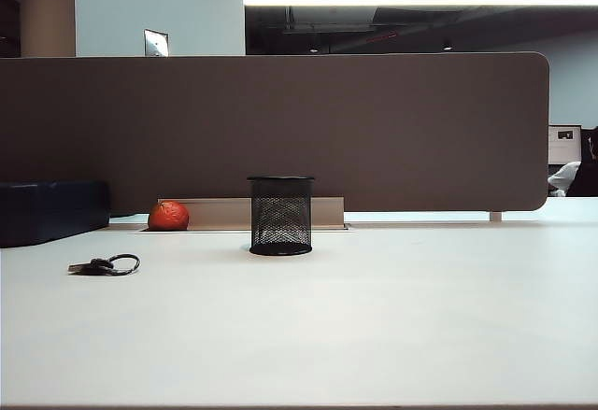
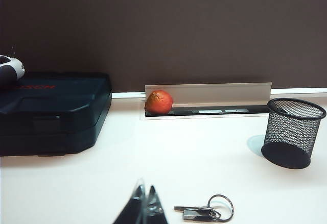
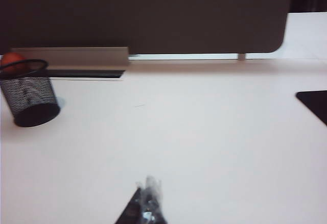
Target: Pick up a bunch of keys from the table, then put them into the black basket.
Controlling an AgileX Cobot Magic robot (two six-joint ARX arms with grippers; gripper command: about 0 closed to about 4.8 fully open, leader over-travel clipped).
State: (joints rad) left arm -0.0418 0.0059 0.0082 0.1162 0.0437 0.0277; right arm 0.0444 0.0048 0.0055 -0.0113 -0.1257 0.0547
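The task stands at its first step: the approach. Nothing is grasped and no arm shows in the exterior view.

The left gripper (image 2: 144,206) appears only in its own wrist view, its two fingertips pressed together with nothing between them, held well above the broad white table (image 1: 374,335). The right gripper (image 3: 148,203) appears likewise in its wrist view, blurred; its tips read as pressed together and empty.

The small flat dark bunch of keys (image 1: 103,265) with its thin ring lies flat on the table. Taking the small black wire-mesh cylindrical basket (image 1: 280,216) as the dial centre in the exterior view, the keys sit at about 8 o'clock, well apart from it. In the left wrist view the keys (image 2: 204,213) lie just beside the left fingertips, so the left arm is judged the better placed for the pick.

The next move calls for spreading the left jaws, lowering them astride the keys and closing. A flat cluster on a smooth surface may slide or slip from the tips.

Containers: the basket stands upright and, through the mesh, appears empty. The round red-orange ball (image 1: 168,215) rests in the recessed channel at the brown partition panel (image 1: 280,120), at about 10 o'clock from the basket. The large dark blue box (image 1: 51,212) is closed; its contents cannot be told.
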